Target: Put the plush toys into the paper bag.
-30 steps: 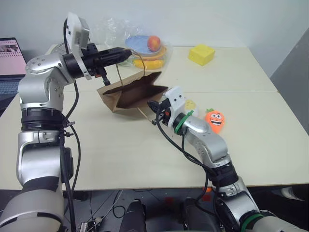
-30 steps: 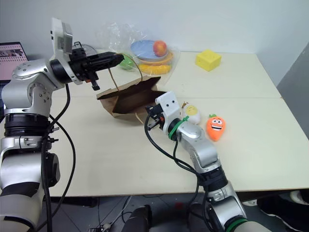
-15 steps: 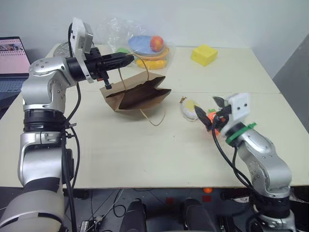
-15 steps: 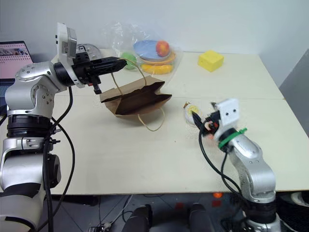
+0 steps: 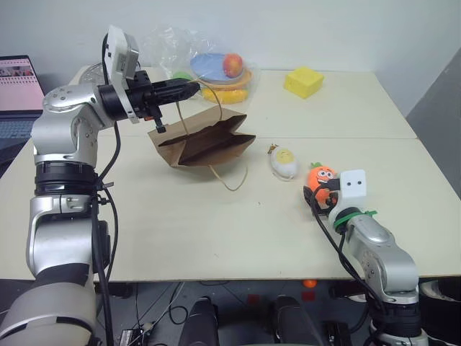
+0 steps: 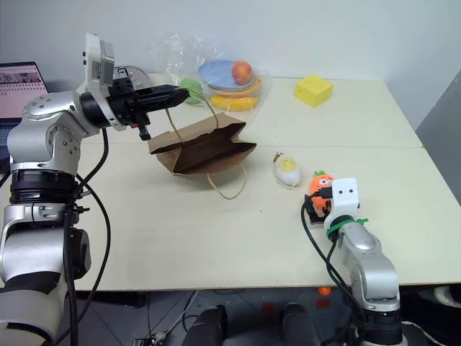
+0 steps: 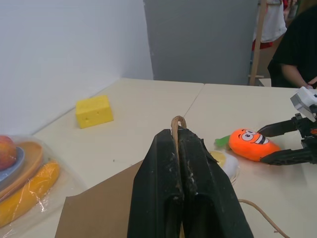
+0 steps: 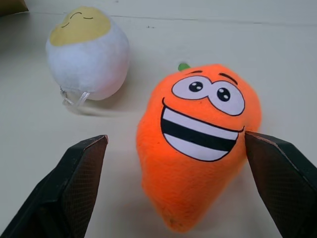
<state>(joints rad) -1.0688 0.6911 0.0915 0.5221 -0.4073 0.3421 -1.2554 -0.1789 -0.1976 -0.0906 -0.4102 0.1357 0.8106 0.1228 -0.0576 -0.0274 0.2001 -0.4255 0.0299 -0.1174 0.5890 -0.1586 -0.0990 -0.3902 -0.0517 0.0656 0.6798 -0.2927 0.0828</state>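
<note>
Since the earlier frames, the right gripper had been swung away from the mouth of the paper bag and brought down at the carrot toy, well back from the table's front edge. Its fingers were spread wide, one to either side of the carrot, with neither pad yet touching the plush; this reads as a line-up for a pinch across the toy's body. The carrot lay on its back on the table, face up. Just beside it, towards the bag, the egg toy rested on the tabletop, apart from the carrot.

Farther off, the bag was kept lifted and tilted, its open mouth turned towards the toys, evidently so that a toy could be fed in from the side. One cord handle was clamped between the closed fingers of the left gripper, while the other loop trailed on the table. Both toys remained outside the bag.
</note>
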